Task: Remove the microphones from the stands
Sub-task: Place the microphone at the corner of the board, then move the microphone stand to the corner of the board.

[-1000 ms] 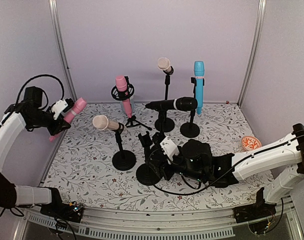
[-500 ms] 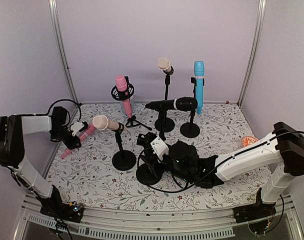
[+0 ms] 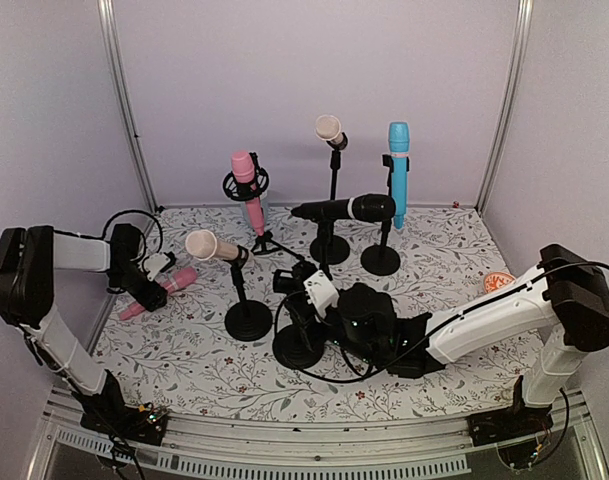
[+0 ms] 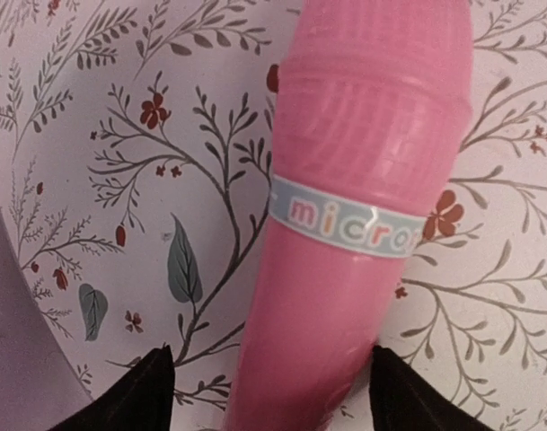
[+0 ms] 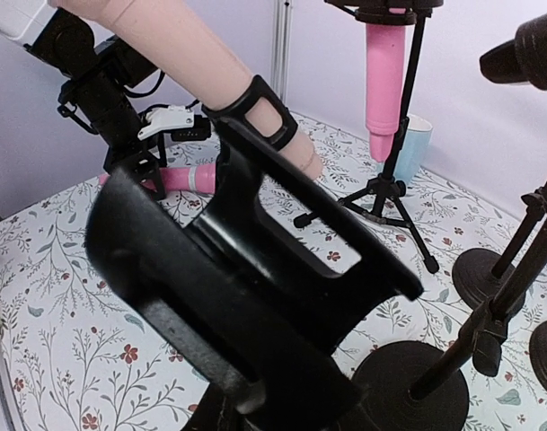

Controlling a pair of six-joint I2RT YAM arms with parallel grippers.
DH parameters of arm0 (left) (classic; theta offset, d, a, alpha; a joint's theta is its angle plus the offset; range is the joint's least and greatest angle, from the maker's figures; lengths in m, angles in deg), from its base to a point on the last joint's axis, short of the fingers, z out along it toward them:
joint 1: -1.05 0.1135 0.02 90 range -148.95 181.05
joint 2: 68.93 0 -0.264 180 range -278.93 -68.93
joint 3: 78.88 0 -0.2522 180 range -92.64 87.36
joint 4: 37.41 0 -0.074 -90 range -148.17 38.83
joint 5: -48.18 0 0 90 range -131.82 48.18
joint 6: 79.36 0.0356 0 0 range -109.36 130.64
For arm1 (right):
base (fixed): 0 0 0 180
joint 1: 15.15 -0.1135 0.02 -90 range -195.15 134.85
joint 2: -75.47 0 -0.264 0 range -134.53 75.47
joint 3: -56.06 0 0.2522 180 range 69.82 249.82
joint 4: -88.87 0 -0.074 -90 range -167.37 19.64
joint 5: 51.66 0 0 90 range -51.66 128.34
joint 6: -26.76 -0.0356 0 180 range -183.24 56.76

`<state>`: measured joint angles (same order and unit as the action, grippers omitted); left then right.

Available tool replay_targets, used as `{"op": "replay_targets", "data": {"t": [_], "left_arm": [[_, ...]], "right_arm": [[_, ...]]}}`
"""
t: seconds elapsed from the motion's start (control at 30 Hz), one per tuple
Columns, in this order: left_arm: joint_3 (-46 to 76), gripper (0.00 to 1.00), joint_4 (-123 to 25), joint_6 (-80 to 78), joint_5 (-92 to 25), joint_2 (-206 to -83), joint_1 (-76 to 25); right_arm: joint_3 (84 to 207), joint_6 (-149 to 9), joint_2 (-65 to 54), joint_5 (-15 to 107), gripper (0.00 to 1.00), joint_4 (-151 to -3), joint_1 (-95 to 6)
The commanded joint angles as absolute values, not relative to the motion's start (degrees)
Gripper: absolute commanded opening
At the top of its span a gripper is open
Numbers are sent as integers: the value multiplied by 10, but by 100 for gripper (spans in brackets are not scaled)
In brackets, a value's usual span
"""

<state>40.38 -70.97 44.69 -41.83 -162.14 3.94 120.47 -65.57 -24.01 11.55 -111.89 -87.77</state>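
Left wrist view: the left gripper (image 4: 273, 395) stands with its jaws parted on either side of the pink microphone (image 4: 363, 180), which now lies flat on the flower-printed table cover (image 4: 120, 180) near the left edge. A second ago we see that microphone carried aloft in a closed grip; it has since been brought down and let go. Across the table the right gripper (image 3: 302, 300) has moved in on the empty stand (image 3: 297, 348), and its jaws are closed on it. In our judgement the removal is done, with only the withdrawal left. Around them a beige microphone (image 3: 212, 246), a black one (image 3: 344, 210) and a blue one (image 3: 398, 170) sit on stands, against plain lilac walls (image 3: 314, 60).
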Motion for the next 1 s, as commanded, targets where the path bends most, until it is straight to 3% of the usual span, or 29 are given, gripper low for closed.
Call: {"op": "replay_targets", "data": {"t": [0.0, 0.33, 0.6, 0.73, 0.97], "left_arm": [[425, 80, -729, 438, -393, -1616, 32], [428, 82, -751, 427, -368, -1593, 31], [426, 90, -763, 425, -370, -1584, 30], [416, 98, -791, 422, -366, -1569, 28], [383, 99, -875, 424, -326, -1517, 28]], "right_arm": [[1175, -658, -231, 100, 2, -1111, -874], [1078, -680, -117, 49, 0, -1077, -874], [1001, -706, -4, -29, 0, -990, -869], [984, -716, 37, -59, 0, -953, -837], [982, -706, 61, -99, 0, -927, -729]]}}
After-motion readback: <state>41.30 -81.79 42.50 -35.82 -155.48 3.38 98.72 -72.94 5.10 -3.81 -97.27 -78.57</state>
